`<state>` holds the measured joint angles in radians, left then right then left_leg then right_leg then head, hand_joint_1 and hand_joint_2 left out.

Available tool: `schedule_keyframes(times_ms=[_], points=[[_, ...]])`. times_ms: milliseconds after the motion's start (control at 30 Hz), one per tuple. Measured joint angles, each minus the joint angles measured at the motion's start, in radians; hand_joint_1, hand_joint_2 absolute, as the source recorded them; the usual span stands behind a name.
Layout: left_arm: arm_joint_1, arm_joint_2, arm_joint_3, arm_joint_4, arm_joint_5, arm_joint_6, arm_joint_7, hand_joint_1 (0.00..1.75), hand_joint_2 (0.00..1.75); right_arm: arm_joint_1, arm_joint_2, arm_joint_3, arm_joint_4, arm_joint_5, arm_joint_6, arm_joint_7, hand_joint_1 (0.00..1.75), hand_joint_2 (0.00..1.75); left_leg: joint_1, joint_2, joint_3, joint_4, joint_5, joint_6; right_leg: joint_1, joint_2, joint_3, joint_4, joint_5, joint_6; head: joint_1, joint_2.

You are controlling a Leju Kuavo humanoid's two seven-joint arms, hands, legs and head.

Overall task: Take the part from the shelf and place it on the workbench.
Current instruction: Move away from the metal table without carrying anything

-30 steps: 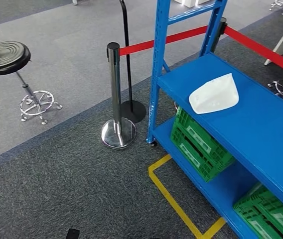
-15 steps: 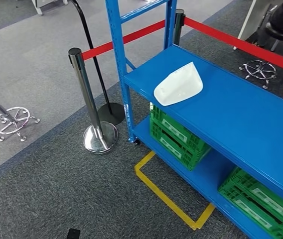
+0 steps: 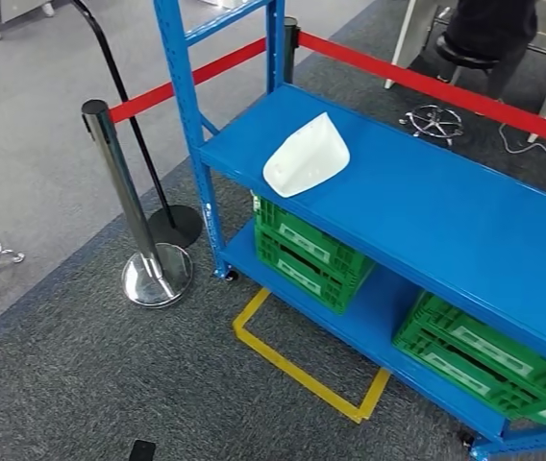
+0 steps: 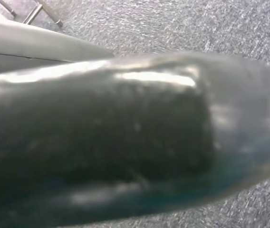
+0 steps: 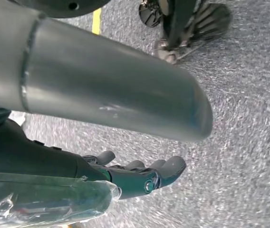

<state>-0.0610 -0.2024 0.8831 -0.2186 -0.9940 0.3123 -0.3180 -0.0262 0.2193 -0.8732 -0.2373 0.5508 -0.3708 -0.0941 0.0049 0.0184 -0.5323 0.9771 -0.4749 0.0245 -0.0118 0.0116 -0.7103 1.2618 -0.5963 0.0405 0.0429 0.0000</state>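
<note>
The part [image 3: 307,154] is a white, rounded plastic shell. It lies on the middle level of the blue shelf [image 3: 430,206], near that level's left end, in the head view. My right hand [image 5: 140,175] hangs over the grey carpet with its dark fingers stretched out and nothing in them. In the left wrist view, my left hand [image 4: 126,137] is a dark, glossy, blurred mass close to the lens, and its fingers cannot be made out.
Two stacks of green crates [image 3: 307,252] [image 3: 487,360] sit on the shelf's bottom level. A chrome stanchion [image 3: 132,216] with a red belt [image 3: 183,86] stands left of the shelf. Yellow floor tape [image 3: 292,370] marks the carpet before it. A person sits on a stool [image 3: 487,34] behind.
The camera has turned right, so the whole scene has slid left and more of the shelf shows. The white part lies still on the shelf.
</note>
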Motion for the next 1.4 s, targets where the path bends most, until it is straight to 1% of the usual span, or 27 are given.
schedule_keyframes(times_ms=[33, 67, 100, 133, 200, 233, 300, 333, 400, 467, 500, 533, 567, 600, 667, 700, 767, 867, 933, 1000, 1033, 1067, 1100, 1167, 1233, 1333, 1400], points=[[0.000, 0.000, 0.000, 0.000, 0.000, 0.000, 0.000, 0.00, 0.00, 0.001, 0.000, 0.000, 0.000, 0.000, 0.000, 0.000, 0.00, 0.00, -0.001, 0.014, -0.001, 0.001, 0.000, 0.000, 0.000, -0.004, -0.003, 0.015, 0.001, 0.001, 0.000, 0.000], [-0.001, 0.000, 0.000, 0.000, 0.000, 0.000, 0.000, 0.00, 0.00, 0.003, 0.000, 0.000, 0.000, 0.000, 0.000, 0.000, 0.00, 0.00, -0.002, 0.026, -0.001, 0.001, -0.001, -0.001, 0.000, -0.008, 0.014, -0.008, 0.020, 0.001, 0.000, 0.000], [-0.002, 0.000, 0.000, 0.000, 0.000, 0.000, 0.000, 0.00, 0.00, 0.005, 0.000, 0.000, 0.000, 0.001, 0.000, 0.000, 0.00, 0.00, -0.003, 0.037, 0.000, 0.002, -0.002, -0.002, 0.000, -0.017, 0.052, -0.068, 0.050, 0.000, 0.000, 0.000], [-0.003, 0.000, 0.000, 0.000, 0.000, 0.000, 0.000, 0.00, 0.00, 0.005, 0.000, 0.000, 0.000, 0.002, 0.000, 0.001, 0.00, 0.00, -0.004, 0.047, 0.001, 0.004, -0.003, -0.005, 0.002, -0.039, 0.094, -0.142, 0.074, -0.002, 0.000, 0.000], [-0.004, -0.001, 0.000, 0.000, 0.000, 0.000, 0.000, 0.00, 0.00, 0.001, -0.001, 0.000, 0.000, 0.004, 0.000, 0.000, 0.00, 0.00, -0.010, 0.063, 0.003, 0.008, -0.008, -0.013, 0.006, -0.074, 0.155, -0.244, 0.099, -0.013, -0.002, 0.000], [-0.004, 0.000, 0.000, 0.000, 0.000, 0.000, 0.000, 0.00, 0.00, -0.001, 0.000, 0.000, 0.000, 0.004, 0.000, 0.000, 0.00, 0.00, -0.013, 0.070, 0.003, 0.010, -0.009, -0.017, 0.008, -0.080, 0.164, -0.259, 0.098, -0.020, -0.003, 0.000], [-0.004, 0.000, 0.000, 0.000, 0.000, 0.000, 0.001, 0.00, 0.00, -0.001, 0.000, 0.000, 0.000, 0.004, 0.000, 0.000, 0.00, 0.00, -0.014, 0.083, 0.006, 0.011, -0.010, -0.023, 0.009, -0.061, 0.160, -0.259, 0.102, -0.031, -0.005, 0.000], [-0.005, 0.000, 0.000, 0.000, -0.001, 0.000, 0.001, 0.00, 0.00, 0.000, 0.000, 0.000, 0.000, 0.004, 0.000, 0.000, 0.00, 0.00, -0.012, 0.079, 0.006, 0.015, -0.016, -0.029, 0.007, -0.053, 0.159, -0.260, 0.104, -0.036, -0.005, 0.000], [-0.006, -0.001, 0.000, 0.000, -0.001, 0.000, 0.001, 0.00, 0.00, 0.000, 0.000, 0.000, 0.000, 0.005, 0.000, 0.001, 0.00, 0.00, -0.008, 0.044, -0.012, 0.064, -0.058, -0.040, 0.003, -0.035, 0.161, -0.263, 0.110, -0.047, -0.008, 0.000], [-0.004, -0.001, 0.000, 0.000, -0.001, 0.000, 0.001, 0.00, 0.00, -0.003, 0.000, 0.000, 0.000, 0.005, 0.000, 0.001, 0.00, 0.00, -0.003, 0.003, -0.065, 0.188, -0.129, -0.047, 0.002, -0.015, 0.156, -0.263, 0.115, -0.054, -0.013, 0.000], [-0.002, -0.001, 0.000, 0.000, -0.001, 0.000, 0.001, 0.00, 0.00, -0.003, 0.000, 0.000, 0.000, 0.004, 0.000, 0.002, 0.00, 0.00, -0.002, -0.005, -0.093, 0.250, -0.153, -0.047, 0.002, -0.005, 0.155, -0.262, 0.116, -0.056, -0.013, 0.000], [0.000, -0.001, 0.000, 0.000, -0.001, -0.001, 0.001, 0.00, 0.00, -0.002, 0.000, 0.000, 0.000, 0.004, 0.001, 0.005, 0.00, 0.00, -0.002, -0.008, -0.110, 0.286, -0.158, -0.047, 0.002, 0.004, 0.154, -0.262, 0.116, -0.056, -0.013, 0.000], [0.000, -0.001, 0.000, 0.000, -0.002, -0.001, 0.001, 0.00, 0.00, -0.001, 0.000, -0.001, 0.000, 0.005, 0.002, 0.010, 0.00, 0.00, -0.002, -0.009, -0.112, 0.286, -0.142, -0.046, 0.002, 0.012, 0.154, -0.261, 0.116, -0.056, -0.013, 0.000], [0.000, -0.001, 0.000, 0.000, -0.002, -0.001, 0.001, 0.00, 0.00, 0.000, 0.000, -0.001, 0.000, 0.005, 0.003, 0.016, 0.00, 0.00, -0.001, -0.009, -0.098, 0.250, -0.108, -0.044, 0.002, 0.019, 0.155, -0.261, 0.116, -0.056, -0.014, 0.000], [-0.002, -0.001, 0.000, 0.000, -0.005, -0.002, 0.001, 0.00, 0.00, 0.001, 0.000, -0.001, 0.000, 0.006, 0.006, 0.026, 0.00, 0.00, -0.001, -0.019, -0.046, 0.126, -0.033, -0.037, 0.003, 0.028, 0.157, -0.259, 0.115, -0.053, -0.014, 0.000], [-0.003, -0.001, 0.000, 0.000, -0.006, -0.002, 0.001, 0.00, 0.00, 0.000, 0.000, -0.001, 0.000, 0.007, 0.007, 0.028, 0.00, 0.00, -0.001, -0.025, -0.024, 0.072, -0.014, -0.034, 0.005, 0.032, 0.154, -0.257, 0.115, -0.050, -0.014, 0.000], [-0.005, -0.001, 0.000, 0.000, -0.009, -0.002, 0.001, 0.00, 0.00, -0.001, 0.000, -0.001, 0.000, 0.007, 0.008, 0.030, 0.00, 0.00, -0.002, -0.034, -0.012, 0.030, -0.010, -0.028, 0.008, 0.035, 0.145, -0.253, 0.117, -0.040, -0.014, 0.000], [-0.003, -0.003, 0.000, 0.000, -0.011, -0.004, 0.001, 0.00, 0.00, -0.001, 0.000, -0.001, 0.000, 0.011, 0.008, 0.036, 0.00, 0.00, 0.001, -0.029, -0.017, 0.022, -0.005, -0.016, 0.006, 0.029, 0.131, -0.242, 0.109, -0.023, -0.012, 0.000], [-0.004, -0.003, 0.001, 0.000, -0.012, -0.007, 0.001, 0.00, 0.00, -0.001, 0.000, -0.001, 0.000, 0.021, 0.009, 0.048, 0.00, 0.00, 0.004, -0.023, -0.017, 0.018, -0.001, -0.006, 0.005, 0.012, 0.096, -0.169, 0.061, -0.015, -0.007, 0.000], [-0.005, -0.004, 0.001, 0.000, -0.012, -0.008, 0.001, 0.00, 0.00, -0.003, 0.000, 0.000, 0.000, 0.029, 0.012, 0.059, 0.00, 0.00, 0.001, -0.015, -0.019, 0.018, -0.001, -0.003, 0.004, 0.001, 0.039, -0.036, -0.003, -0.010, -0.003, 0.000], [-0.004, -0.004, 0.001, 0.000, -0.013, -0.008, 0.001, 0.00, 0.00, -0.002, 0.000, 0.000, 0.000, 0.032, 0.013, 0.062, 0.00, 0.00, 0.000, -0.011, -0.019, 0.018, 0.000, -0.002, 0.003, -0.001, 0.018, 0.012, -0.018, -0.009, -0.003, 0.000], [-0.004, -0.004, 0.001, 0.000, -0.013, -0.008, 0.001, 0.00, 0.00, -0.001, 0.000, 0.000, 0.000, 0.034, 0.014, 0.065, 0.00, 0.00, -0.002, -0.008, -0.019, 0.018, 0.000, -0.002, 0.003, -0.001, 0.014, 0.025, -0.014, -0.010, -0.003, 0.000], [-0.003, -0.004, 0.001, 0.000, -0.013, -0.008, 0.001, 0.00, 0.00, 0.000, 0.000, 0.000, 0.000, 0.036, 0.014, 0.066, 0.00, 0.00, -0.003, -0.006, -0.019, 0.018, 0.000, -0.002, 0.003, -0.002, 0.031, -0.002, 0.008, -0.011, -0.003, 0.000], [-0.004, -0.004, 0.001, 0.000, -0.013, -0.008, 0.001, 0.00, 0.87, -0.001, -0.001, 0.000, 0.000, 0.038, 0.015, 0.067, 0.00, 0.00, -0.005, -0.005, -0.017, 0.019, 0.000, -0.003, 0.004, -0.007, 0.104, -0.135, 0.066, -0.018, -0.003, 0.000], [-0.005, -0.004, 0.001, 0.000, -0.013, -0.008, 0.001, 0.00, 1.75, -0.004, -0.001, 0.000, 0.000, 0.039, 0.015, 0.068, 0.00, 0.00, -0.009, -0.004, -0.019, 0.022, 0.000, -0.010, 0.007, -0.013, 0.159, -0.235, 0.090, -0.024, -0.004, 0.000], [-0.006, -0.004, 0.001, 0.000, -0.013, -0.008, 0.001, 0.00, 1.75, -0.003, 0.000, 0.000, 0.000, 0.041, 0.016, 0.072, 0.00, 0.00, -0.010, -0.003, -0.022, 0.024, 0.003, -0.025, 0.009, -0.013, 0.170, -0.256, 0.094, -0.037, -0.004, 0.000], [-0.006, -0.005, 0.001, 0.000, -0.015, -0.007, 0.001, 0.00, 1.75, -0.001, 0.000, 0.000, 0.000, 0.044, 0.018, 0.080, 0.00, 0.00, -0.008, -0.006, -0.033, 0.051, -0.022, -0.037, 0.006, -0.013, 0.170, -0.261, 0.100, -0.048, -0.007, 0.000]])
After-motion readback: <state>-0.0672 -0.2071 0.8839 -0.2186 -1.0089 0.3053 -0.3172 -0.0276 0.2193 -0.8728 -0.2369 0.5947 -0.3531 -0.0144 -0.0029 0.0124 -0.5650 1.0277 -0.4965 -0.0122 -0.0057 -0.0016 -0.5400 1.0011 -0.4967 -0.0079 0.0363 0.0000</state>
